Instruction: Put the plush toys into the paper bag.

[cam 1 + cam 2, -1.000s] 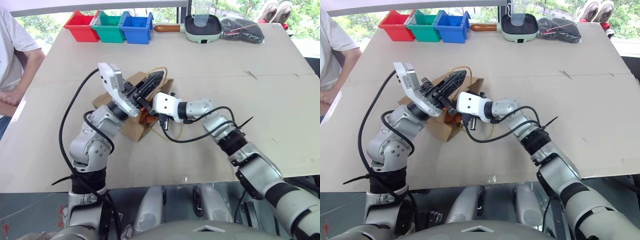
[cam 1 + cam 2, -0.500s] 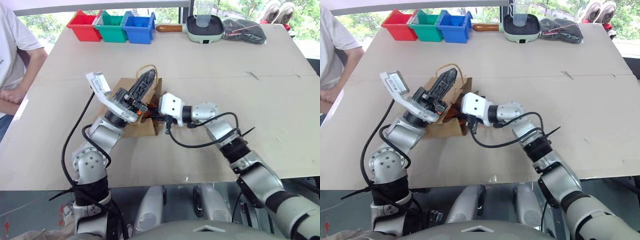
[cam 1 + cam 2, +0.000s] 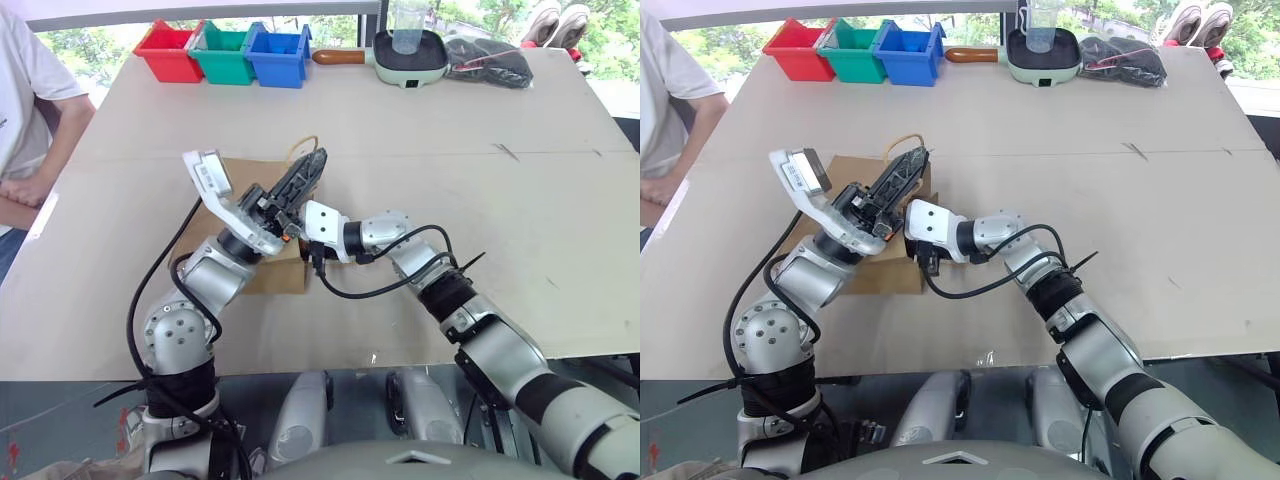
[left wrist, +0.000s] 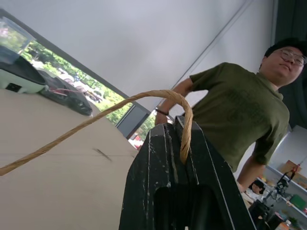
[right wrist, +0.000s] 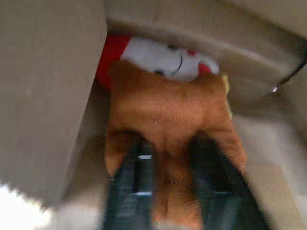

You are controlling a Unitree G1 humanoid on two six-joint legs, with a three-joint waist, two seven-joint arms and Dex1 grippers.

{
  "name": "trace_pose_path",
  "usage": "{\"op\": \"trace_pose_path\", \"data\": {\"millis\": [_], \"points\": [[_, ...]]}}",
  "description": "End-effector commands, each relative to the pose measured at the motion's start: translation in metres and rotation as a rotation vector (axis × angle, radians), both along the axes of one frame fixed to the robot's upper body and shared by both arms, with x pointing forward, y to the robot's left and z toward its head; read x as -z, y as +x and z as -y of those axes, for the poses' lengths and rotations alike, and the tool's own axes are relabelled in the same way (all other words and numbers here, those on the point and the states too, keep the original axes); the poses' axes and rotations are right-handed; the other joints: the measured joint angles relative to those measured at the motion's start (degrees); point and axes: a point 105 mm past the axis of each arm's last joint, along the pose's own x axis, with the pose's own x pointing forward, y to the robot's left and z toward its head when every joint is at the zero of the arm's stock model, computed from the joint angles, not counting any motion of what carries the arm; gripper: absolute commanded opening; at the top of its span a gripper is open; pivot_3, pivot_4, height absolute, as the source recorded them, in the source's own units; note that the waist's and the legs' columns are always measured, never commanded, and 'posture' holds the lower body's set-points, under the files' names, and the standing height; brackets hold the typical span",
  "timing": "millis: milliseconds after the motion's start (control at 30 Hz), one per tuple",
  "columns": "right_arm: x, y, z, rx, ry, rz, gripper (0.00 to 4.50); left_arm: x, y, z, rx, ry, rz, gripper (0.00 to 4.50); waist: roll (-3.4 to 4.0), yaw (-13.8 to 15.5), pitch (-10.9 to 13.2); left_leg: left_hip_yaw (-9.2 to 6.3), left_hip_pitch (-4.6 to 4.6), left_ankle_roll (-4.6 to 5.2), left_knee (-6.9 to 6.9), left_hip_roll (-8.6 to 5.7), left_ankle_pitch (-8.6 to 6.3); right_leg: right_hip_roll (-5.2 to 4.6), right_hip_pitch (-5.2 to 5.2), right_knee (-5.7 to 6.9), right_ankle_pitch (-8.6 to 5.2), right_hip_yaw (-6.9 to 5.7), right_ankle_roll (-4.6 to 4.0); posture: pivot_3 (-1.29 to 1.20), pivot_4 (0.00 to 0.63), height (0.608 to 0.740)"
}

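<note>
The paper bag (image 3: pixel 262 220) is lying near the middle of the pale surface (image 3: pixel 450 190), its mouth turned toward the robot's right side, and everything else is placed here in relation to it. The left pincer (image 3: pixel 308 168) is reaching up over the bag's upper edge with its two black fingers pressed together, clamped on one twisted cord handle (image 4: pixel 158 98) of the bag; in the left wrist view the cord is arching over the fingertips and dropping into the seam between them. The right pincer (image 5: pixel 168 158) is pointing into the bag's mouth from the robot's right, its white wrist housing sitting just beside the opening. In the right wrist view its fingers (image 5: pixel 132 167) are standing apart on either side of the orange-brown plush toy (image 5: pixel 168 115), pressing against the fur at its near end, though whether they are gripping or merely touching it is not clear. This toy is lying inside the bag, between the brown paper walls. Directly behind it, deeper in the bag and touching it, the white plush toy (image 5: pixel 163 57) with its red end is lying crosswise. Well beyond the bag, along the far edge of the surface, a red bin (image 3: pixel 167 50), a green bin (image 3: pixel 222 55) and a blue bin (image 3: pixel 275 57) are sitting side by side, with a pale green pan (image 3: pixel 405 55) further to the robot's right. A person in a white shirt (image 3: pixel 30 110) is sitting at the surface's edge on the robot's left of the bag
</note>
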Motion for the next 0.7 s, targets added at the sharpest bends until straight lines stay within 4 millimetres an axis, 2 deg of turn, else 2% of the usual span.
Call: {"op": "trace_pose_path", "data": {"millis": [33,67,233,333,467,600,700], "points": [[-0.019,-0.003,0.018,-0.025,0.051,0.035,2.98,-0.010,-0.006,-0.009,-0.029,-0.007,0.062,0.00,0.00,0.15,0.00,-0.01,0.00,0.00,0.00,0.00,0.00,-0.01,0.03,-0.02,0.00,-0.01,0.00,0.00,0.150,0.740],[-0.020,-0.004,0.024,-0.021,0.050,0.035,3.44,-0.011,-0.006,-0.010,-0.035,-0.012,0.066,0.00,0.00,0.17,0.00,-0.03,0.00,0.00,0.00,0.00,0.00,-0.01,0.04,-0.03,0.00,-0.03,0.00,0.00,0.150,0.740],[-0.026,-0.005,0.051,0.040,0.039,0.023,3.44,-0.014,-0.003,-0.010,-0.041,-0.018,0.084,0.00,0.00,0.02,0.00,-0.04,0.02,0.01,-0.01,0.01,-0.01,0.01,0.03,-0.02,0.00,-0.03,0.00,0.00,0.150,0.740],[-0.036,-0.001,0.085,0.190,0.048,-0.002,3.44,-0.017,-0.001,-0.011,-0.036,-0.016,0.103,0.00,0.00,0.00,0.00,-0.05,0.00,0.01,-0.03,0.03,-0.01,0.03,0.02,-0.01,-0.01,-0.04,-0.01,0.00,0.150,0.740],[-0.046,0.000,0.125,0.424,0.088,-0.138,3.44,-0.025,0.001,-0.009,-0.005,-0.019,0.136,0.00,0.01,0.76,0.01,-0.02,-0.03,0.03,0.00,-0.01,-0.02,-0.02,0.03,-0.07,0.00,-0.01,0.00,0.00,0.150,0.740],[-0.046,-0.015,0.155,0.562,0.166,-0.290,3.44,-0.039,0.009,-0.003,0.035,-0.049,0.175,0.00,0.00,1.08,0.00,-0.05,-0.03,0.03,-0.02,0.01,-0.02,0.03,0.04,-0.06,-0.01,-0.05,-0.01,0.00,0.150,0.740],[-0.047,-0.020,0.173,0.686,0.269,-0.478,3.44,-0.050,0.012,0.003,0.085,-0.062,0.209,0.00,0.00,0.78,0.00,0.02,-0.05,0.04,-0.01,0.00,-0.02,0.02,0.05,-0.12,-0.01,0.00,0.00,0.00,0.150,0.740]]}}
